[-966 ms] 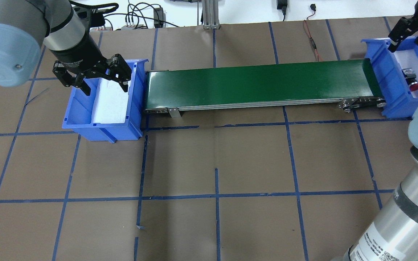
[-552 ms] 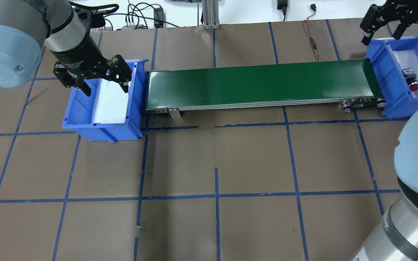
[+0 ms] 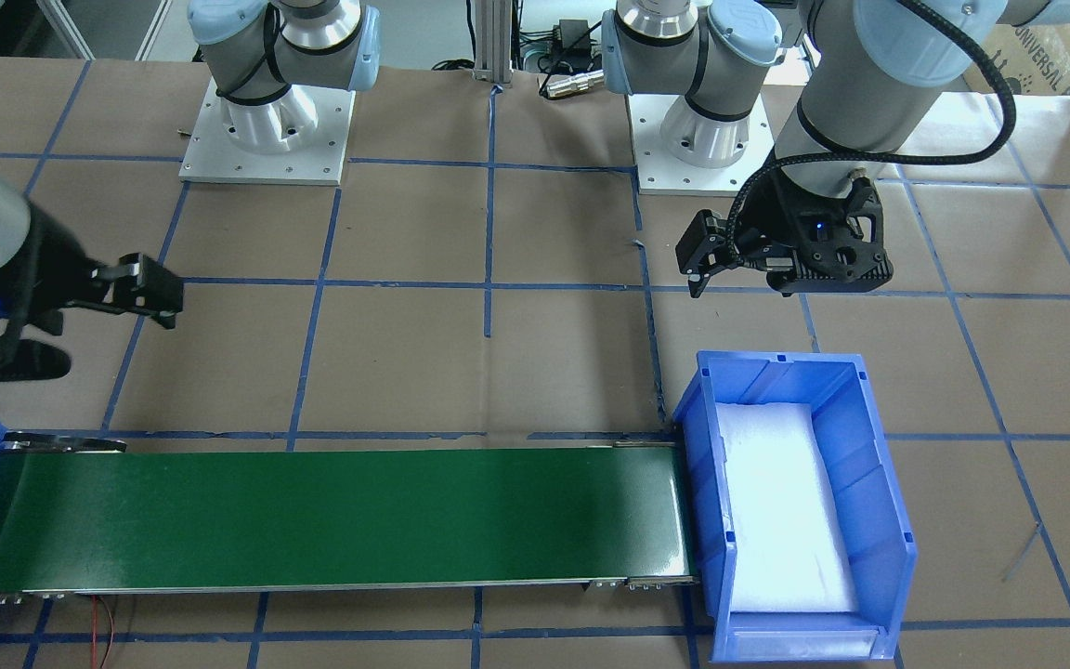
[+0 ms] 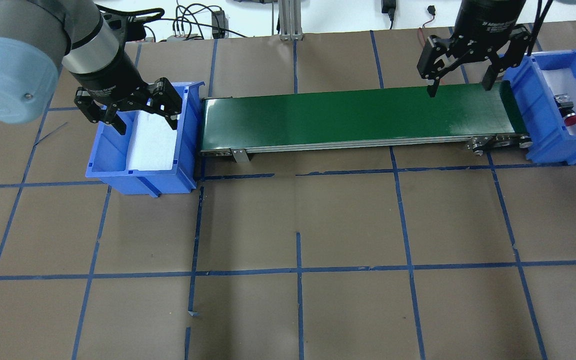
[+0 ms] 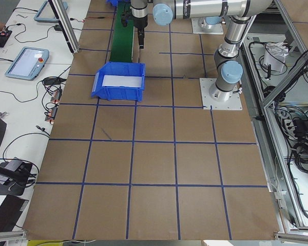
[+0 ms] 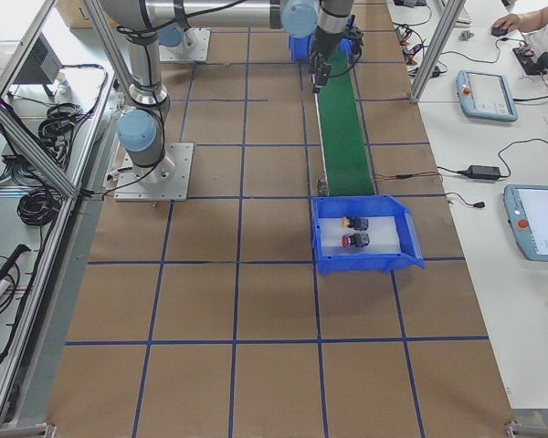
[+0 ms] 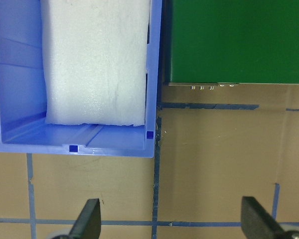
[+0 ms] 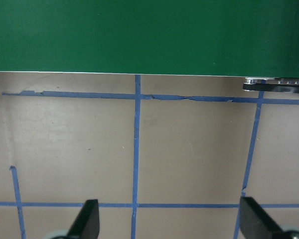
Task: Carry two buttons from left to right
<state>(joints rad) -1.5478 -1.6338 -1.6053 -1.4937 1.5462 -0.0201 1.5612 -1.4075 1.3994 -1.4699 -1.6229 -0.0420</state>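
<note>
Both buttons lie in the right blue bin [image 4: 543, 145]. The red button [image 4: 572, 120] shows in the overhead view and the exterior right view [image 6: 348, 241]. The yellow button [image 6: 347, 222] lies beside it. My right gripper [image 4: 459, 88] is open and empty. It hangs over the table in front of the right part of the green conveyor belt [image 4: 358, 115], left of that bin. My left gripper [image 4: 146, 125] is open and empty above the table just in front of the left blue bin [image 4: 138, 175], which holds only white foam. Both wrist views show open fingers with nothing between them.
The conveyor spans the gap between the two bins along the far side of the table. A red wire [image 4: 430, 55] and cables lie at the table's far edge. Brown paper with blue tape lines [image 4: 298, 270] covers the table.
My right gripper has moved left, from above the right bin to over the table in front of the conveyor's right part, and stays open. My left gripper has barely moved.
</note>
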